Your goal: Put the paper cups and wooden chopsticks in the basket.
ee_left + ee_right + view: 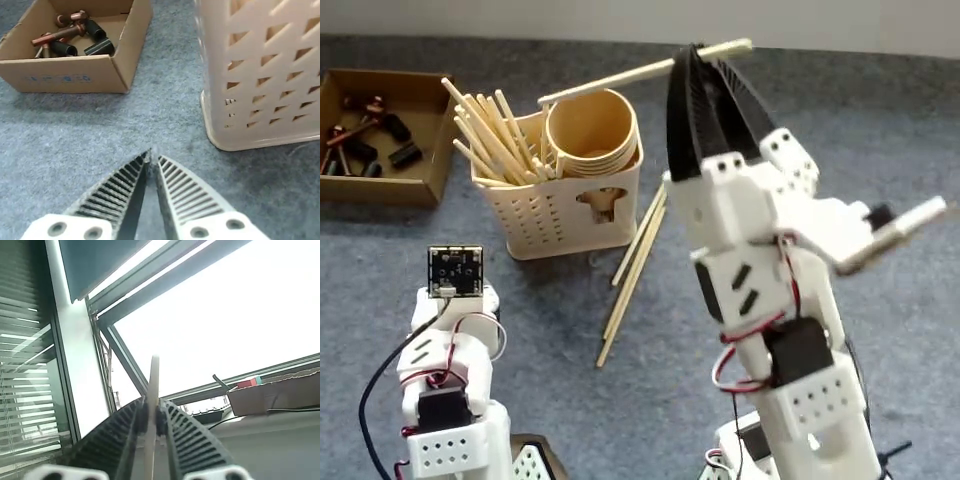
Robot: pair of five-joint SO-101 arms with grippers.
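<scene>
While chopstick hangs crosswise above basket, right fingers pinch it shut near one end, long part out over cups. Risk: released flat, it bridges rim or bounces off; thin grip may let it pivot. Basket mid-bench toward far edge; loose sticks beside it. Left fingers closed, empty, low near basket.

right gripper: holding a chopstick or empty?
Holding. The right gripper is shut on one chopstick, which sits clamped between its tips and sticks out both sides in the high view.
</scene>
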